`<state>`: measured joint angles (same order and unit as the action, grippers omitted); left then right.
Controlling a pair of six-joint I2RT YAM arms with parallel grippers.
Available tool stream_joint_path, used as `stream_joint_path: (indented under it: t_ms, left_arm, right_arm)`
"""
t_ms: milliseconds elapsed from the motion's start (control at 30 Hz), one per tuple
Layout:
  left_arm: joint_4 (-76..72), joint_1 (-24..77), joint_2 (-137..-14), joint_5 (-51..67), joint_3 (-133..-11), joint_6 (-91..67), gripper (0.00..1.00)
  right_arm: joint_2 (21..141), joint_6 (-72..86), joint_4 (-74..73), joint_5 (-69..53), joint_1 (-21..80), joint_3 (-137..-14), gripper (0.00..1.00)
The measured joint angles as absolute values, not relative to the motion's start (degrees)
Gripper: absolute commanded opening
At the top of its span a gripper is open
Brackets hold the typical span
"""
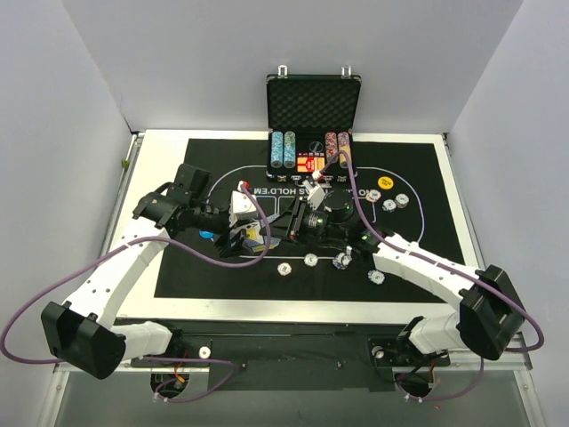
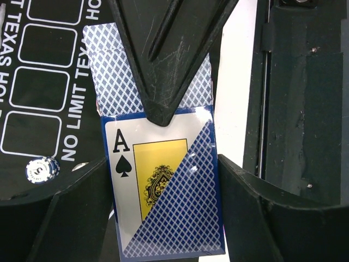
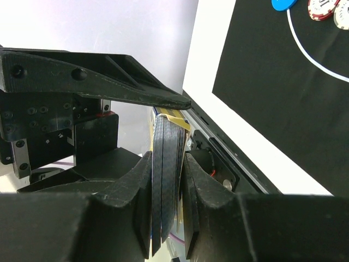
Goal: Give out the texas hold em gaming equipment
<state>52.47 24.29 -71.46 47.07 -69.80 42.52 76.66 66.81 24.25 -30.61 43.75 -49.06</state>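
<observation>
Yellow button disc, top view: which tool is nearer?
Right. The right tool sits mid-mat, left of the yellow button disc and nearer the bases, clamping the cards. The left tool is further left, beyond the cards.

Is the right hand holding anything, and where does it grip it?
Yes: the right hand pinches the deck of cards across its flat faces, edge up.

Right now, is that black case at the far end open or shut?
Open. The case has its lid upright, foam lining showing, and chip rows lie uncovered inside.
</observation>
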Motion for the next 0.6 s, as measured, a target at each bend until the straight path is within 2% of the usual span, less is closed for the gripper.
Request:
stream_joint_path:
  t_ms: [33, 67, 167, 267, 300, 333, 367, 433, 600]
  left_arm:
    - [52.6, 24.3, -71.5, 46.9, -69.8, 42.7, 0.63]
    - [52.8, 24.3, -71.5, 46.8, -69.8, 42.7, 0.57]
    - [53.1, 24.3, -71.5, 46.7, -69.8, 43.3, 0.18]
    - [53.4, 24.3, -71.5, 46.5, -69.8, 43.5, 0.13]
    - [53.5, 24.3, -71.5, 46.5, -69.8, 43.5, 0.13]
    - [53.6, 24.3, -71.5, 46.3, -69.8, 43.5, 0.13]
    - [53.6, 24.3, -71.5, 46.1, -69.8, 43.5, 0.13]
    - [53.6, 24.3, -71.5, 45.8, -69.8, 43.4, 0.13]
    - [54.0, 24.3, -71.5, 45.3, -69.7, 43.5, 0.12]
  right_arm:
    - [76.8, 66.8, 24.3, -30.7, 43.9, -49.1, 0.00]
    - [76.8, 66.8, 24.3, -30.8, 44.0, -49.1, 0.00]
    - [76.8, 66.8, 24.3, -30.9, 44.0, -49.1, 0.00]
    - [76.9, 66.6, 24.2, -30.9, 44.0, -49.1, 0.06]
    - [77.1, 66.6, 24.2, -30.9, 44.0, -49.1, 0.12]
    - [77.2, 66.5, 24.1, -30.9, 44.0, -49.3, 0.15]
    - [77.5, 66.4, 24.0, -31.0, 44.0, -49.5, 0.23]
    - [77.6, 66.0, 23.2, -30.9, 44.0, -50.0, 0.29]
    - [77.5, 63.5, 19.8, -30.7, 43.4, -50.8, 0.33]
